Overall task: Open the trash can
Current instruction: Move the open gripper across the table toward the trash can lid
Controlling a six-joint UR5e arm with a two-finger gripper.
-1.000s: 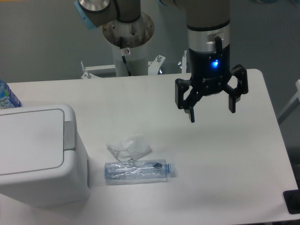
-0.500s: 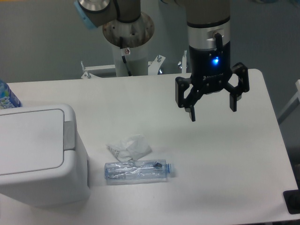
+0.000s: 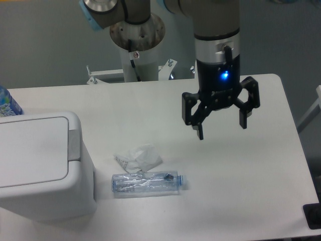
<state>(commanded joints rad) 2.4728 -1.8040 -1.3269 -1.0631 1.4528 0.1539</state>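
The white boxy trash can (image 3: 42, 168) stands at the left front of the table. Its flat lid panel (image 3: 31, 150) is down and the grey push tab (image 3: 73, 145) is on its right side. My gripper (image 3: 221, 129) hangs above the table's right middle, well to the right of the can. It is open and empty, fingers pointing down.
A clear crushed plastic bottle (image 3: 146, 184) lies on the table just right of the can. A crumpled white wrapper (image 3: 139, 157) lies behind it. Part of a blue-labelled bottle (image 3: 7, 104) shows at the left edge. The robot base (image 3: 136, 35) stands behind the table.
My gripper has moved a little to the left and toward the front, still open. The trash can and the other objects have not moved.
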